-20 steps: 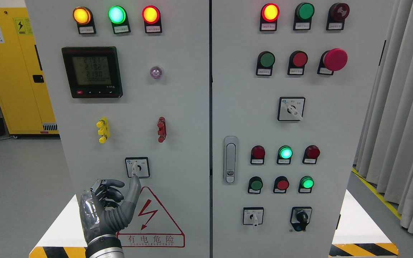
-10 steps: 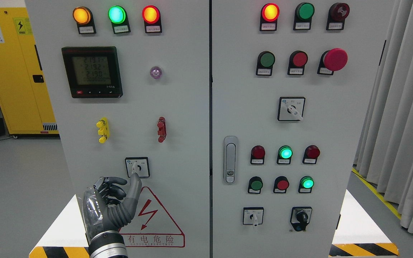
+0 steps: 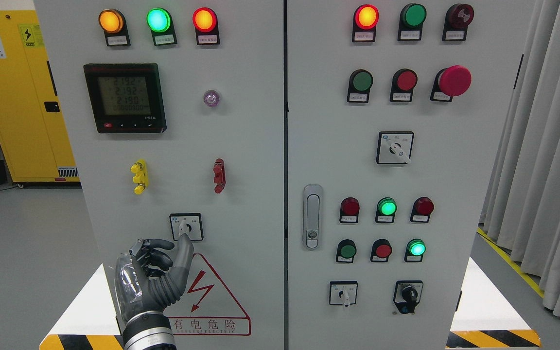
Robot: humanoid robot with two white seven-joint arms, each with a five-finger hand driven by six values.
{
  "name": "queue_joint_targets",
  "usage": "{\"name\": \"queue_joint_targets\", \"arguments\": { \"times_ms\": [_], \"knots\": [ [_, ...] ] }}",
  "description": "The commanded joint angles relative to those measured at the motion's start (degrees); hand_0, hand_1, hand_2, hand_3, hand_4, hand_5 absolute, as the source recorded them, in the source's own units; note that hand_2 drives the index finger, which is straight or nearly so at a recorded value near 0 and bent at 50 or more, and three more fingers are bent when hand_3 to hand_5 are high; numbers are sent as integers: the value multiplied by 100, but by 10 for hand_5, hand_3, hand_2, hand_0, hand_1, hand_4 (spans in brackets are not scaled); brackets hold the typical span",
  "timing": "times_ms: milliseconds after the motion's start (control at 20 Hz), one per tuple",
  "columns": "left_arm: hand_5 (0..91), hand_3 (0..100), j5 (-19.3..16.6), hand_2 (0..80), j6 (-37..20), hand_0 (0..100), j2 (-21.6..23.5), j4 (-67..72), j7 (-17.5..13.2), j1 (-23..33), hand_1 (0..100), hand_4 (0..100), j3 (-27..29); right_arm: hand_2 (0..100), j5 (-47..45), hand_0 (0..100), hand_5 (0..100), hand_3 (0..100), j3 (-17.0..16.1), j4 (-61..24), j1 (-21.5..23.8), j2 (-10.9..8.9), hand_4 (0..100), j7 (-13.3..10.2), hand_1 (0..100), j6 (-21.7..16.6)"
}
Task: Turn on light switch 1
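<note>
Here the left hand (image 3: 156, 272) reaches up the grey cabinet (image 3: 241, 146), one finger straight and touching the switch (image 3: 186, 227) low on its left door. Its other fingers are curled, holding nothing.

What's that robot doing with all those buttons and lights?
The left robot hand is reaching up to a small rotary switch low on the left door of a grey electrical cabinet. One finger points up and its tip is at the switch's white lever, while the other fingers are curled in. The right hand isn't showing.
</note>
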Motion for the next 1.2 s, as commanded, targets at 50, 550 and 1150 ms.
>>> {"name": "queue_joint_targets", "arguments": {
  "times_ms": [50, 550, 1150],
  "knots": [
    [747, 907, -1, 612, 4, 224, -15, 83, -4, -69, 707, 845, -13, 40, -167, 0, 0, 0, 0, 0, -1, 0, 0, -4, 500, 2],
    [752, 911, -9, 613, 13, 204, -15, 171, 4, -122, 706, 845, -13, 40, -167, 0, 0, 0, 0, 0, -1, 0, 0, -4, 500, 2],
    [754, 914, -9, 618, 13, 195, -15, 259, -4, -183, 695, 845, -13, 40, -167, 0, 0, 0, 0, 0, -1, 0, 0, -4, 500, 2]
  ]
}}
